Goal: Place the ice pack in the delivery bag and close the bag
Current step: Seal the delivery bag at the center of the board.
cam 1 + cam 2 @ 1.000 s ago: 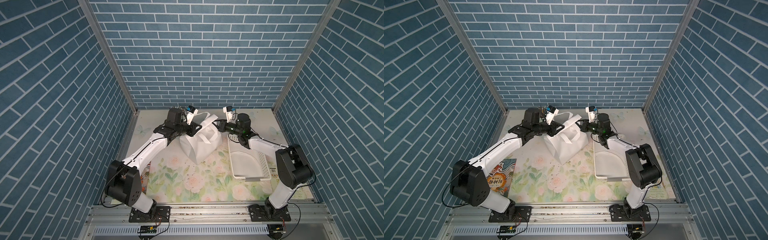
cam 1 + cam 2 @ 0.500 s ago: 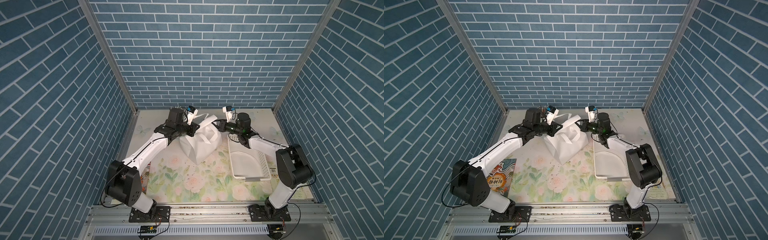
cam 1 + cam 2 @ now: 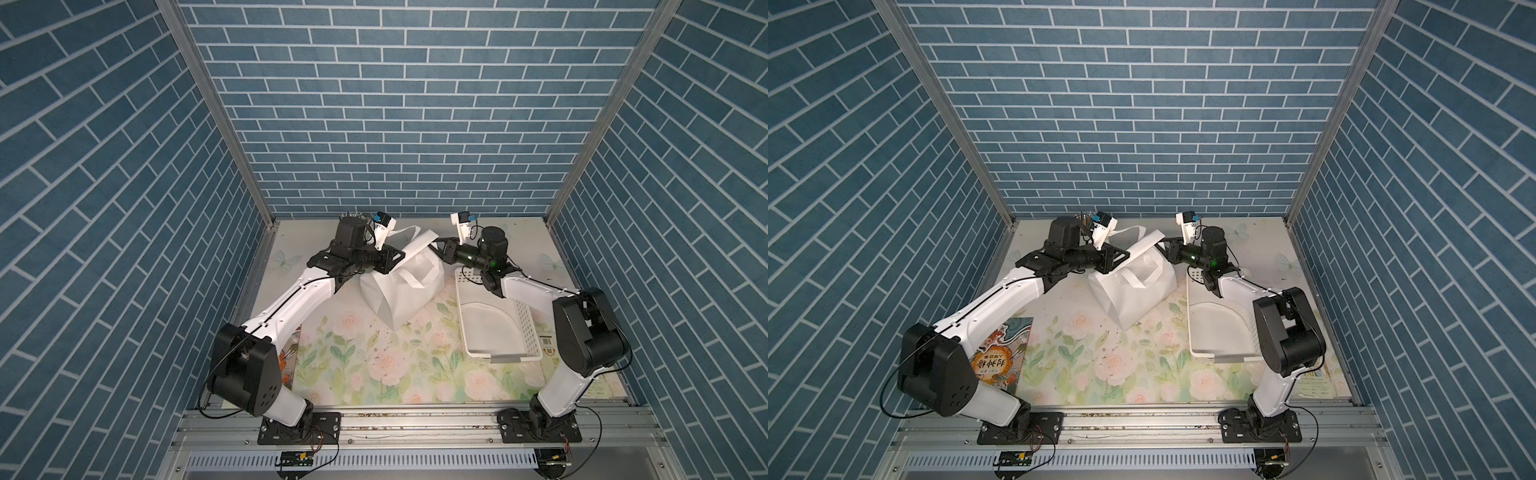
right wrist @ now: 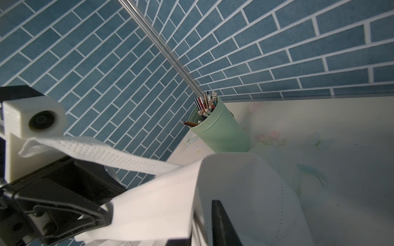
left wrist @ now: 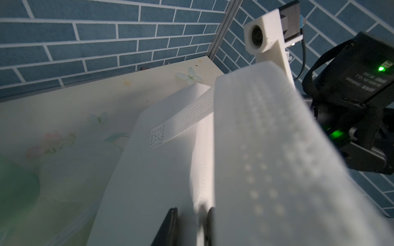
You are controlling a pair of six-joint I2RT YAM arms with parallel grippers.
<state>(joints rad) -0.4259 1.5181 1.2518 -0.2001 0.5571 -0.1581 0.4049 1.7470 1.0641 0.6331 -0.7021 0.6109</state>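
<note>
Book [image 3: 1003, 353] with a colourful cover lies at the table's [image 3: 517, 241] front left, partly under the left arm. Behind that arm's wrist, by the back wall, stands a green cup of pencils [image 4: 221, 130]. The left end effector [image 5: 191, 215] sits at the left rim of the delivery bag [image 3: 399, 299]. Its fingers [image 5: 170, 225] are slightly apart, with the rim's white fabric in the gap. The bag stands mid-table toward the back, one strap handle [image 3: 417, 277] drooped over its near side. The right end effector [image 3: 440, 250] meets the bag's right rim beside the other strap [image 3: 419, 244]. Fabric hides one finger, so I cannot tell whether it grips. The ice pack cannot be made out in any view. Just beside the bag on the right lies a white perforated basket [image 3: 528, 328], and the right arm passes over its far end.
</note>
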